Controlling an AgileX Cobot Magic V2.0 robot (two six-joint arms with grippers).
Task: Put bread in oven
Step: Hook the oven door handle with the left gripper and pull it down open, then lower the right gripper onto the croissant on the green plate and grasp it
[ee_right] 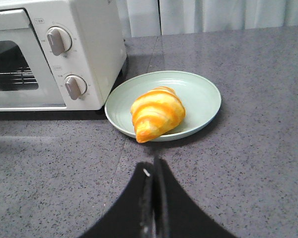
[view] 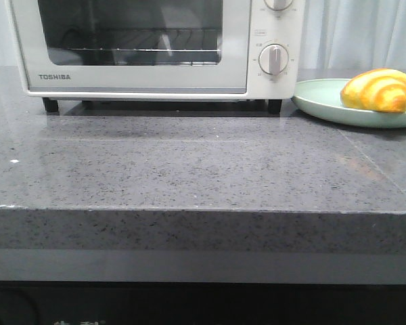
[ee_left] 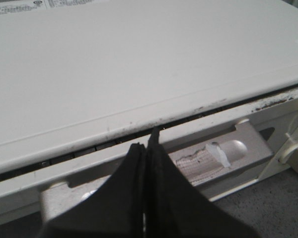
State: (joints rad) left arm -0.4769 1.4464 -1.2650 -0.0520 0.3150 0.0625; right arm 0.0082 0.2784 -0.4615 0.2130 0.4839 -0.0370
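The table (view: 189,169), a grey speckled slab, carries everything, and by the look of it almost the whole task is still to do: the oven (view: 155,47) stands with its glass door shut, the wire rack behind it bare as far as the window shows, and the bread (ee_right: 157,113) lies untouched on a pale green plate (ee_right: 203,94) just beside the oven's knob side. The door has to come down, the bread has to be lifted, carried across and set on the rack. The left gripper (ee_left: 148,148) hangs above the oven's top front edge, its fingers pressed together with nothing between them, and directly ahead of its tips runs the seam between the top panel and the door, with the recessed door handle (ee_left: 228,153) just below, reaching out to both sides of them. The right gripper (ee_right: 154,198) is likewise closed and empty, hovering over bare table with the bread straight ahead of it and near, the plate's near rim between the two. I judge there is ample open table in front of the oven for the door to swing down, but the plate sits close to the oven's corner foot, so the right arm has little room on that side.
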